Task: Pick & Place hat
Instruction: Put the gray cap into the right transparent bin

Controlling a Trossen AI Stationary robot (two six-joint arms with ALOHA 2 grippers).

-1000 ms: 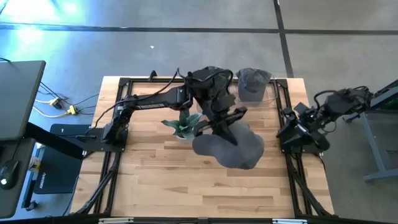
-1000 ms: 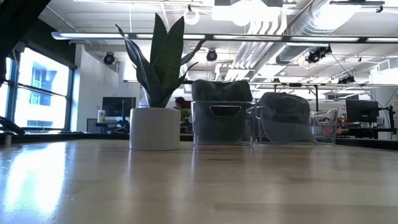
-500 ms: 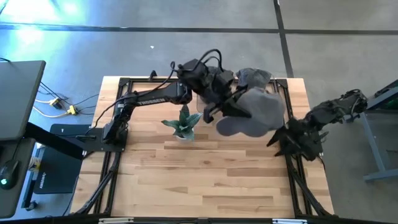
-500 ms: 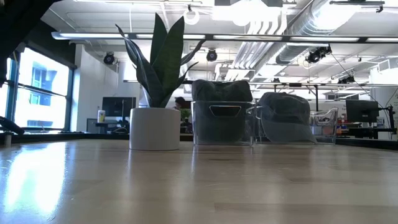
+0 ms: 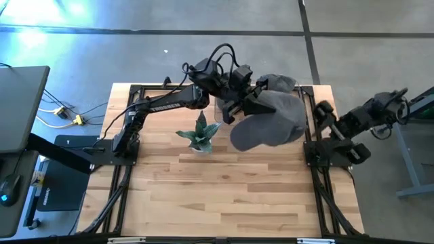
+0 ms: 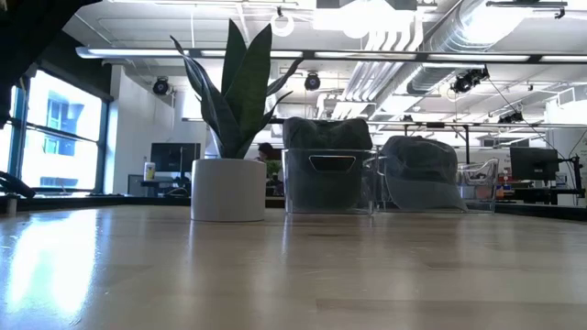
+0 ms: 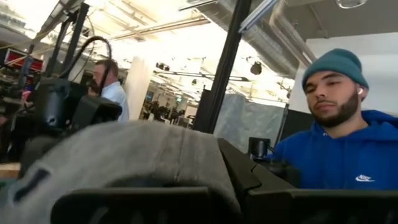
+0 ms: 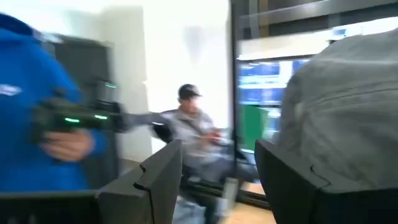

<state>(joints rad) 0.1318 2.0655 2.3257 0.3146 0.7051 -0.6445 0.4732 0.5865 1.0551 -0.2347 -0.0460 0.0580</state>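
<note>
A grey hat (image 5: pixel 271 122) hangs in the air over the table's far right part, held by my left gripper (image 5: pixel 249 105), which is shut on it. In the left wrist view the hat (image 7: pixel 124 155) fills the space between the fingers of my left gripper (image 7: pixel 214 193). My right gripper (image 5: pixel 324 115) waits at the table's right edge, open and touching nothing. In its wrist view the right gripper (image 8: pixel 214 180) faces the hat (image 8: pixel 348 106), which hangs close by. The low view shows neither gripper nor the held hat. My left gripper pinches the hat between its two fingers by the edge (image 5: pixel 259 108) nearest the arm, coming level from the table's left. The hat is lifted clear of the table and spreads out beyond the fingers toward the right edge. In the wrist view its cloth (image 7: pixel 199 162) bulges over the fingers.
Two clear bins (image 6: pixel 328 179) (image 6: pixel 422 179) stand at the far edge, each with a dark hat in it. A potted plant (image 5: pixel 200 132) (image 6: pixel 229 137) stands left of them. A black frame (image 5: pixel 122 163) rims the table. People show beyond the table in both wrist views.
My left gripper has carried the hat from over the table's middle toward the far right, toward the right bin, and has turned about, so the hat now points toward the right edge. My right arm has shifted and swung at the right edge.
</note>
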